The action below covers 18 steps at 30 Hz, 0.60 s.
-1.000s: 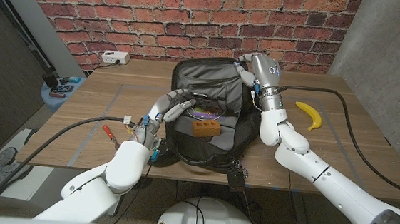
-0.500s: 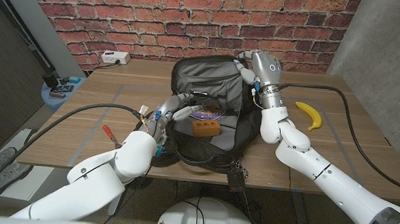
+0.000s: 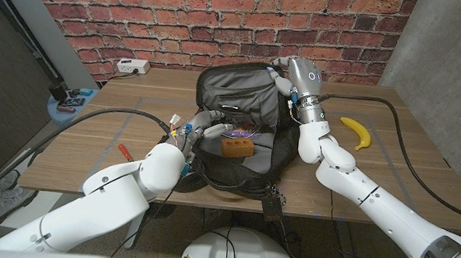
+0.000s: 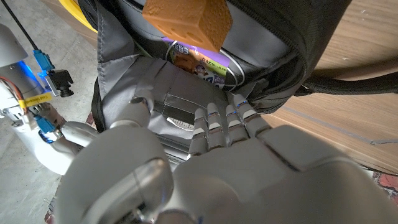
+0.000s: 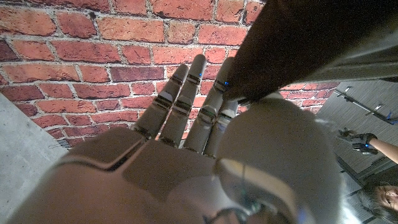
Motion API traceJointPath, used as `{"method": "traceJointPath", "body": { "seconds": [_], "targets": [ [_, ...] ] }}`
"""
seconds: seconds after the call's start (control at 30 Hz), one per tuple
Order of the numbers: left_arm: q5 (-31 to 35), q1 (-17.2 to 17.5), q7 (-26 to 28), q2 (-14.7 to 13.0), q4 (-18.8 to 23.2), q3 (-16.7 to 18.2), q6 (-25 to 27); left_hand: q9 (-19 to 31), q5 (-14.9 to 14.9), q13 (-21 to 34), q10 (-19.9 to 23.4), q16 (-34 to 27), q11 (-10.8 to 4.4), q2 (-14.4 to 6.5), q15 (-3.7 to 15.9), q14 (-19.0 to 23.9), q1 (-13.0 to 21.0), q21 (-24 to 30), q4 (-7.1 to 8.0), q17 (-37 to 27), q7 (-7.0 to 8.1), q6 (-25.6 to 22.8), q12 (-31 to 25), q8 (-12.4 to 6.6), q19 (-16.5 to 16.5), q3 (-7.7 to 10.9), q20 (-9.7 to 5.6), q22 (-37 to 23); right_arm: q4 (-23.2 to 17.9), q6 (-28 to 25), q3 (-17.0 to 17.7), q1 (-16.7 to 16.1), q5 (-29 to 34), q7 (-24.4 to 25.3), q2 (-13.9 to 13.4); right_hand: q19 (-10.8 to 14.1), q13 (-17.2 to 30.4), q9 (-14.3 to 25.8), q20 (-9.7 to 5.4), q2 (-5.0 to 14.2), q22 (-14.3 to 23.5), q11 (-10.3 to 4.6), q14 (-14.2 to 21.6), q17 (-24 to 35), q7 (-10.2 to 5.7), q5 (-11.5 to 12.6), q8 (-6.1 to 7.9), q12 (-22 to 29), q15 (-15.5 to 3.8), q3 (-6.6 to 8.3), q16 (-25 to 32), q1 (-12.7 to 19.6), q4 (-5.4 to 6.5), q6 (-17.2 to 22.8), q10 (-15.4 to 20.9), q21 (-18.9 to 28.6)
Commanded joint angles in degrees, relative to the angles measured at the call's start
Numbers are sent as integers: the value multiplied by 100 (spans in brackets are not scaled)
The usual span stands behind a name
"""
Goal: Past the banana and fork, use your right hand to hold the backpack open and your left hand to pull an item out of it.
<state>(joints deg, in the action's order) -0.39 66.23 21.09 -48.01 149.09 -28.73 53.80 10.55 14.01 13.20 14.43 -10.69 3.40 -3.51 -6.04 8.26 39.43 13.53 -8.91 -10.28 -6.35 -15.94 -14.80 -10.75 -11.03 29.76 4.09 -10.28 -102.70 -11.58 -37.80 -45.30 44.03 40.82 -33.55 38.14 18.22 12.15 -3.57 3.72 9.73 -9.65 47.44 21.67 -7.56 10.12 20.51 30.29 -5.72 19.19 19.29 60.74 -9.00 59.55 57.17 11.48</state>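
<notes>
- One black backpack point(image 3: 242, 138) lying open in the middle of the wooden table point(image 3: 116, 120), grey lining showing.
- One right hand point(image 3: 288, 77) gripping the backpack's raised far rim, lifting the flap upright; in the right wrist view, fingers point(image 5: 177, 102) stretched long against the dark fabric point(image 5: 298, 43), thumb side pressed to it.
- One left hand point(image 3: 201, 131) reaching into the backpack's mouth from the near left edge; in the left wrist view, fingers point(image 4: 217, 124) straight and close together, lying on the grey lining, holding nothing visible.
- Inside the backpack: one orange-brown block point(image 3: 236, 147) with small holes, and one round purple-labelled item point(image 3: 239, 130) just behind it, partly hidden. In the left wrist view, block point(image 4: 186, 22) just beyond the fingertips, apart from them; purple label point(image 4: 199, 62) between the block and the fingers.
- One yellow banana point(image 3: 357, 131) on the table to the right of the backpack, past the right forearm, well apart from the bag.
- One red-handled tool point(image 3: 125, 153) on the table's left side, beside the left arm; whether a fork, cannot tell.
- One white power strip point(image 3: 132, 67) at the table's far left edge.
- One brick wall point(image 3: 223, 17) behind the table.
- One person's gloved hand point(image 5: 356, 138) at the right wrist view's edge.
</notes>
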Motion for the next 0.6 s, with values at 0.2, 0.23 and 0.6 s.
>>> {"method": "traceJointPath", "body": {
  "seconds": [0.2, 0.23, 0.6],
  "targets": [
    [-387, -964, 21, -18, -53, -683, 943, 9, 20, 66, -26, 26, 69, 56, -100, -89, -56, -76, 15, -18, -110, -1, -19, -18, 64, -82, 90, -25, -27, 13, -36, -1, 31, 101, 73, 0, 35, 22, -384, 4, 28, 31, 58, 38, -16, 32, 39, -17, -774, -28, -8, 87, -8, 50, 1, 17],
    [-405, -1034, 5, -26, -60, -739, 975, 10, 17, 73, -40, 22, 82, 67, -102, -91, -66, -77, 17, -19, -115, 5, -15, -17, 62, -95, 88, -25, -32, 22, -36, 1, 31, 93, 65, 0, 36, 22, -384, 4, 28, 31, 59, 39, -18, 32, 39, -17, -773, -29, -7, 86, -7, 50, 2, 17],
    [-547, -1755, -87, 36, -109, -1363, 1427, 11, -3, 116, -67, 9, 111, 134, -146, -108, -105, -95, 14, -21, -173, 66, -18, -3, 75, -164, 109, -25, -50, 6, -43, 12, 49, 97, 104, -1, 37, 22, -385, 11, 28, 34, 64, 44, -15, 31, 38, -22, -771, -47, -20, 96, -5, 50, 15, 16]
  ]
}}
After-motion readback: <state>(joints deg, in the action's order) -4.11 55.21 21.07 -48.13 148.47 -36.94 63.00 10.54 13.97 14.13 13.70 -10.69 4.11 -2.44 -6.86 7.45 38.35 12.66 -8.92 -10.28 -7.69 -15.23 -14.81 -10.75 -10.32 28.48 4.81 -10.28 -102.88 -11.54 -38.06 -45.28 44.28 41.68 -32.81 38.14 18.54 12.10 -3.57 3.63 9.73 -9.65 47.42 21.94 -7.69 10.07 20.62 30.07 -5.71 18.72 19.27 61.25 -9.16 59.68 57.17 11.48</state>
